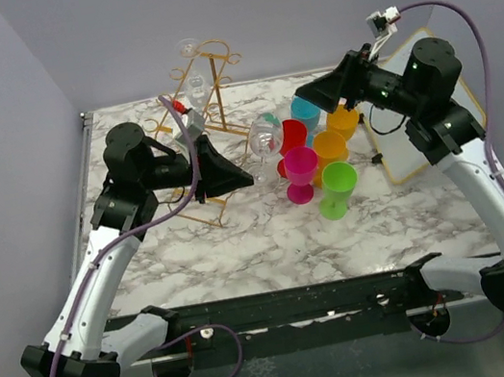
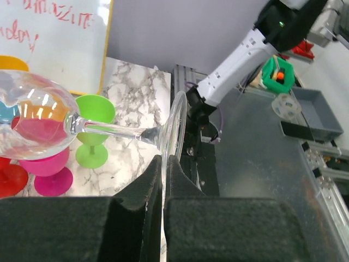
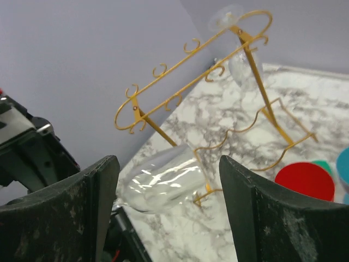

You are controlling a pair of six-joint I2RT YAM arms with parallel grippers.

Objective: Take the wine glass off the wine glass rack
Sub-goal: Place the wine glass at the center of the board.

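Observation:
My left gripper [image 1: 249, 169] is shut on the round foot [image 2: 175, 123] of a clear wine glass [image 1: 265, 137]. It holds the glass sideways above the table, bowl [image 2: 32, 120] pointing away from me, just right of the gold wire wine glass rack [image 1: 202, 100]. In the left wrist view the gripper [image 2: 163, 161] pinches the foot's edge. My right gripper [image 1: 300, 99] is open and empty, facing the glass. In the right wrist view the bowl [image 3: 163, 177] lies between its open fingers [image 3: 103, 180], apart from them. The rack [image 3: 191, 71] stands behind it.
A second clear glass [image 1: 191, 58] hangs upside down at the rack's far end [image 3: 245, 65]. Several coloured plastic goblets stand right of the held glass: pink [image 1: 300, 172], green [image 1: 337, 188], orange [image 1: 329, 148], red [image 1: 291, 135]. A whiteboard [image 1: 418, 135] lies at the right.

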